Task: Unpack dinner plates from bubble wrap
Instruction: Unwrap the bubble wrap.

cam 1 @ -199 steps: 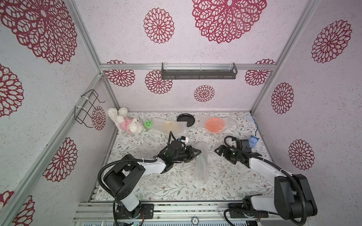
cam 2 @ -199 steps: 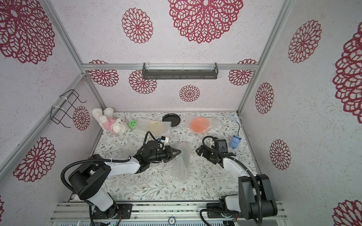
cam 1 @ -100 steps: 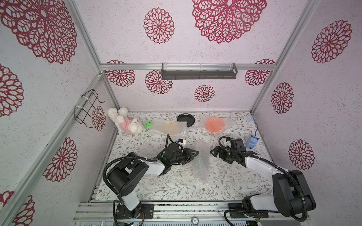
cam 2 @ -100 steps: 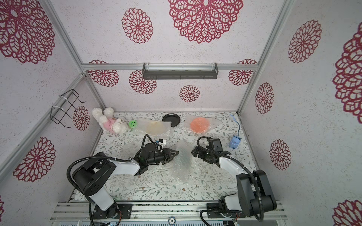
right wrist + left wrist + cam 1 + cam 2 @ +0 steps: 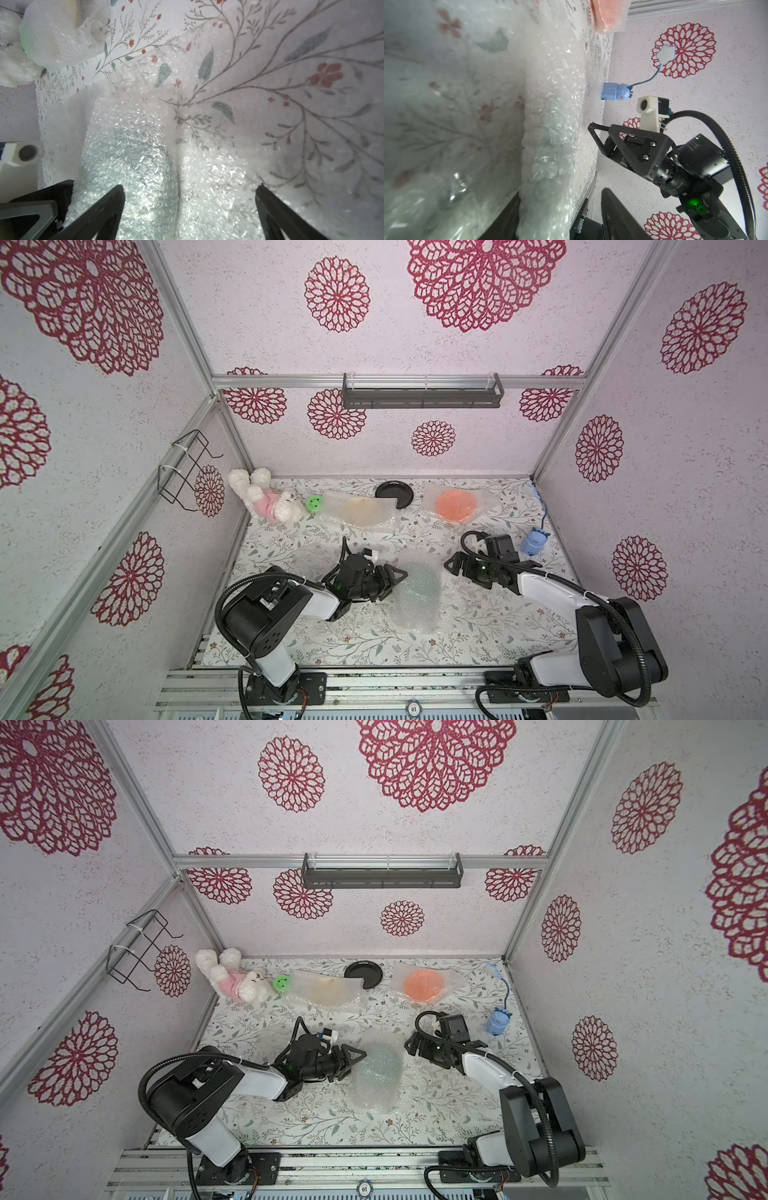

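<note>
orange plate (image 5: 456, 506), black plate (image 5: 392, 491), floral tabletop (image 5: 498, 614)

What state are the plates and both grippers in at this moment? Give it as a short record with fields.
unwrapped: black plate, at the back
in bubble wrap: orange plate; cream plate; blue-green plate, centre
left gripper: jaws apart, at the edge of the blue-green plate's wrap
right gripper: open, holding nothing, facing the same wrap

Your flowered tabletop (image 5: 478, 626) carries, along the back, a plush toy (image 5: 266, 502), green disc (image 5: 315, 502), wrapped cream plate (image 5: 361, 510), black plate (image 5: 392, 491) and wrapped orange plate (image 5: 456, 505). A wrapped blue-green plate (image 5: 417, 593) lies in the middle, with a blue toy (image 5: 534, 542) near the right edge.
</note>
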`<action>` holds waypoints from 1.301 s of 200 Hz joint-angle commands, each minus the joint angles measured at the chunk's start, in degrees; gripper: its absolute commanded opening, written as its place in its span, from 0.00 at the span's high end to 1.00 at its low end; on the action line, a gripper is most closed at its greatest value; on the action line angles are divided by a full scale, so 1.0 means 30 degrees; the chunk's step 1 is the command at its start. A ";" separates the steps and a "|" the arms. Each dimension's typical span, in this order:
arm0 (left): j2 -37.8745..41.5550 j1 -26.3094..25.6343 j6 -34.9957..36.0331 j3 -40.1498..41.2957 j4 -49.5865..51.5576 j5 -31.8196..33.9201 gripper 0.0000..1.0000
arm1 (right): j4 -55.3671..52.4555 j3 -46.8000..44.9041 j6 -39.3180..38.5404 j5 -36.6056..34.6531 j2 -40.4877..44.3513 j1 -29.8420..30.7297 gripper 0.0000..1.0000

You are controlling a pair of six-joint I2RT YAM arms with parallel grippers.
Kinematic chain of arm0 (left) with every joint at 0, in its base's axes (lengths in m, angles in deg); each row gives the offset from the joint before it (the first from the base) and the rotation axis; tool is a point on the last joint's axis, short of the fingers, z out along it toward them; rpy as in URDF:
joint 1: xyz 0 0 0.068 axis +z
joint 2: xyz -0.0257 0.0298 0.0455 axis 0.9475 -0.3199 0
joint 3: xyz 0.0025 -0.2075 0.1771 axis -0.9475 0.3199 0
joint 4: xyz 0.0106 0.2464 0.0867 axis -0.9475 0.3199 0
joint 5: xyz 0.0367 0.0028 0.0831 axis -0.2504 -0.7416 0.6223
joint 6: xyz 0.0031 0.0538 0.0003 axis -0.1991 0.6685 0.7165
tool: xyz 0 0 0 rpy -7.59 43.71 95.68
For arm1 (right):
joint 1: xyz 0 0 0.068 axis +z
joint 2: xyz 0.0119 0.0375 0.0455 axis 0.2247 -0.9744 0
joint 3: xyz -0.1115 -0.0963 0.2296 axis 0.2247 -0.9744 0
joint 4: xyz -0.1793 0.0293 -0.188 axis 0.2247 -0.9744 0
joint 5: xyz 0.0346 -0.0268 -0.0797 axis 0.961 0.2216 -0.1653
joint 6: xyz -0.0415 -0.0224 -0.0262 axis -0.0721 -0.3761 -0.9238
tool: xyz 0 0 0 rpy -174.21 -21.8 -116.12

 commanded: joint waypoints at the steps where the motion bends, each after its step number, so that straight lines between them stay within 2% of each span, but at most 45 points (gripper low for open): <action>1: 0.2153 0.0315 0.1565 -0.0063 0.2690 0.0601 0.38 | -0.0291 0.0804 -0.0543 -0.0591 -0.0157 0.0486 0.01; 46: 0.6000 0.0533 0.4547 -0.0698 0.9587 0.2484 0.32 | -0.0663 0.1249 -0.0874 -0.0863 -0.0469 0.1253 0.02; 69: 0.7057 0.0536 0.5276 -0.0840 1.0873 0.2882 0.31 | -0.0674 0.1392 -0.0935 -0.0750 -0.0753 0.1501 0.03; 113: 0.6861 0.0590 0.5940 -0.1085 1.1831 0.2977 0.31 | -0.0713 0.1912 -0.0968 -0.0675 -0.1515 0.1975 0.04; 138: 0.6610 0.0050 0.7661 -0.2465 1.4862 0.3608 0.32 | -0.1032 0.2165 -0.1165 -0.1039 -0.1352 0.2445 0.06; 152: 0.6316 -0.0380 0.8252 -0.2902 1.5712 0.3619 0.34 | -0.1071 0.2172 -0.1129 -0.0968 -0.1395 0.2729 0.08; 165: 0.5962 -0.0785 0.8442 -0.3091 1.5942 0.3650 0.41 | -0.0763 0.2062 -0.1013 -0.0824 -0.1503 0.3083 0.11; 187: 0.5031 -0.1303 0.8618 -0.3555 1.6096 0.3602 0.52 | -0.0169 0.2186 -0.0805 -0.0256 -0.2284 0.3644 0.19; 212: 0.3727 -0.1896 0.8600 -0.4138 1.6097 0.3658 0.71 | 0.0597 0.2328 -0.0573 0.0131 -0.3261 0.4096 0.34; 248: 0.2728 -0.2395 0.8109 -0.3890 1.6185 0.4206 0.78 | 0.1294 0.2636 -0.0570 0.0480 -0.4542 0.4183 0.53; 260: 0.2691 -0.2432 0.7857 -0.3573 1.6279 0.4503 0.79 | 0.1688 0.2712 -0.0584 0.0832 -0.4940 0.4208 0.66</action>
